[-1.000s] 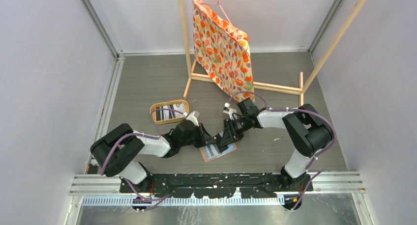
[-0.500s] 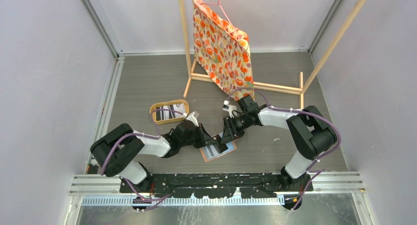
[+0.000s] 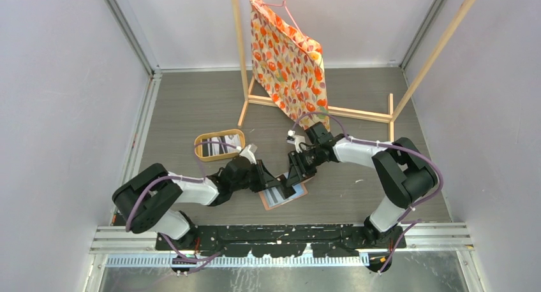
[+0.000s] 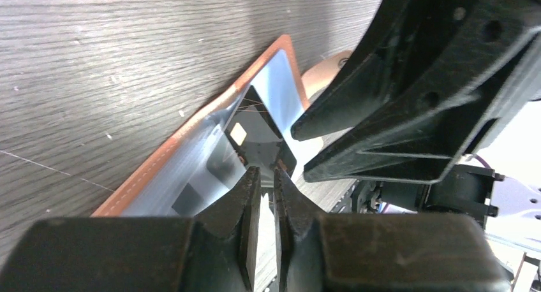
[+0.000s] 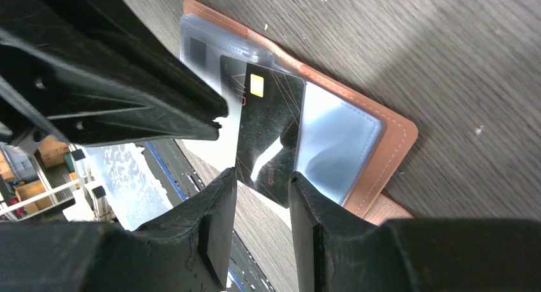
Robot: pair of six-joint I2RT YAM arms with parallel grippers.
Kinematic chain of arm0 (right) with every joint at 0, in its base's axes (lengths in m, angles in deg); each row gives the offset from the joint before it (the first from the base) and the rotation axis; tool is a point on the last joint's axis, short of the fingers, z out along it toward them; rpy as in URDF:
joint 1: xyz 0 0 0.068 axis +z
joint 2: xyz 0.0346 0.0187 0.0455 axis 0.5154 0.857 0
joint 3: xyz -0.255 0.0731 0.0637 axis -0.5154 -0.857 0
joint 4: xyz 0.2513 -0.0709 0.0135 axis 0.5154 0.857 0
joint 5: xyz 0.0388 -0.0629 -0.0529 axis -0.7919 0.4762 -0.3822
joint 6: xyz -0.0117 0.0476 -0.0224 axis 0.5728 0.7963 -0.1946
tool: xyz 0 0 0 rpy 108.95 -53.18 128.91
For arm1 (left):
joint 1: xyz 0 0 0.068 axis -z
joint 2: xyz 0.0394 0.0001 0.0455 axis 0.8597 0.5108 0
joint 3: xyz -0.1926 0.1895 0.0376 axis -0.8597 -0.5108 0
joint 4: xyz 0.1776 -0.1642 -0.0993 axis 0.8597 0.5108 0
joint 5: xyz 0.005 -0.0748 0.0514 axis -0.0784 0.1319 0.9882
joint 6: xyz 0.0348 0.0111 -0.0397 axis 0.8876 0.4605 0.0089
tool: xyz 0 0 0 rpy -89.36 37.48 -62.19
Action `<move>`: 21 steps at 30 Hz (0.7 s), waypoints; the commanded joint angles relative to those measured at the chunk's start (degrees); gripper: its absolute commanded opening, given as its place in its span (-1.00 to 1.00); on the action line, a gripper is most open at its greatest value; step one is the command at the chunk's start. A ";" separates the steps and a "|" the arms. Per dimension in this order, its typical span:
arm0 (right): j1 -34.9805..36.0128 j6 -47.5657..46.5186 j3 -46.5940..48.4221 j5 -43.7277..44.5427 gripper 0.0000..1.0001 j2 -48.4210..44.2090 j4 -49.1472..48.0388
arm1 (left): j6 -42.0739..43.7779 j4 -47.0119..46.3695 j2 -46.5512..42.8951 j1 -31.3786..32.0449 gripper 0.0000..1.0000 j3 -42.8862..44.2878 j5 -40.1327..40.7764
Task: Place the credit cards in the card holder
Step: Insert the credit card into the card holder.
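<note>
The salmon-brown card holder (image 3: 285,197) lies open on the table, its grey-blue slots up; it also shows in the left wrist view (image 4: 159,159) and the right wrist view (image 5: 394,138). A black credit card (image 5: 271,126) with a gold chip sticks partway out of a slot, also seen in the left wrist view (image 4: 258,138). My left gripper (image 3: 275,180) (image 4: 266,172) is slightly open near that card's corner. My right gripper (image 3: 295,180) (image 5: 260,178) is open, its fingers either side of the card's free end. Further cards (image 3: 220,148) lie in the tray.
The oval yellow-rimmed wooden tray (image 3: 199,141) sits left of the arms' wrists. A wooden rack (image 3: 357,113) with a hanging flowered bag (image 3: 287,56) stands behind. Both grippers crowd together over the holder, near the table's front edge.
The right wrist has shifted slightly left and back. The left gripper, card and holder stay about where they were.
</note>
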 commanded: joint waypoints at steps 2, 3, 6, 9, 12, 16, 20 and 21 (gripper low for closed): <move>0.21 -0.46 2.78 0.84 -0.19 -0.03 1.68 | 1.43 2.45 -6.24 0.13 -0.63 0.16 -0.41; 0.19 -0.34 2.87 0.63 -0.19 0.27 1.77 | 1.73 3.81 -7.54 0.17 -0.58 -0.07 -0.18; 0.18 -0.11 2.79 0.57 -0.20 0.52 1.64 | 2.05 8.88 -12.24 0.16 -0.51 -1.31 1.35; 0.22 0.26 2.79 0.24 -0.20 0.89 1.57 | 1.86 15.47 -17.32 0.13 -0.47 -2.74 2.42; 0.23 0.41 3.17 0.33 -0.21 1.96 2.14 | 0.92 20.08 -20.92 0.17 -0.39 -4.30 2.14; 0.29 0.57 3.50 0.84 -0.21 2.47 2.49 | 0.23 22.78 -24.24 0.18 -0.16 -5.60 1.80; 0.47 0.84 3.58 1.30 -0.21 2.71 2.62 | -0.09 22.95 -24.43 0.18 -0.04 -5.62 1.59; 0.44 0.90 3.58 1.36 -0.22 2.84 2.63 | -0.13 22.58 -23.76 0.18 -0.03 -5.37 1.35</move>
